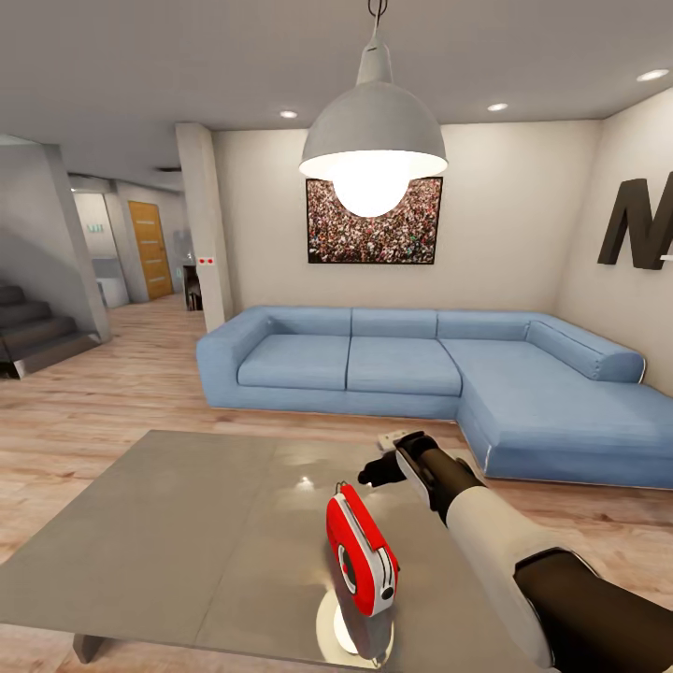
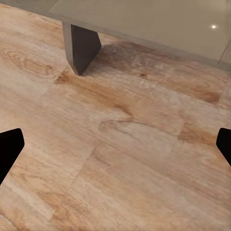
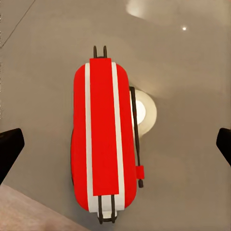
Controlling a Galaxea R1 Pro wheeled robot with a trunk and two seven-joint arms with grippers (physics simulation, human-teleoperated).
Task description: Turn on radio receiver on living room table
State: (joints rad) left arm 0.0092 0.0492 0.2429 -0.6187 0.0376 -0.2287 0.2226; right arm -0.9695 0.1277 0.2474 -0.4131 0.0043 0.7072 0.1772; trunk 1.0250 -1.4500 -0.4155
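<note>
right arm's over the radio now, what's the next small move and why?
Probably lower the right gripper straight down toward the radio receiver. Its fingers are spread wide, the radio stands upright on the table centred between them, and clear space still separates them, so nothing has pressed it yet.

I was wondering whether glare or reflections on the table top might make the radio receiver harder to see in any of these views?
Head view: the pendant lamp mirrors as a bright patch on the table beneath the radio receiver, which stays sharp. Right wrist view: the same glow sits beside the radio receiver, its outline crisp. Left wrist view: one small glint on the table.
</note>
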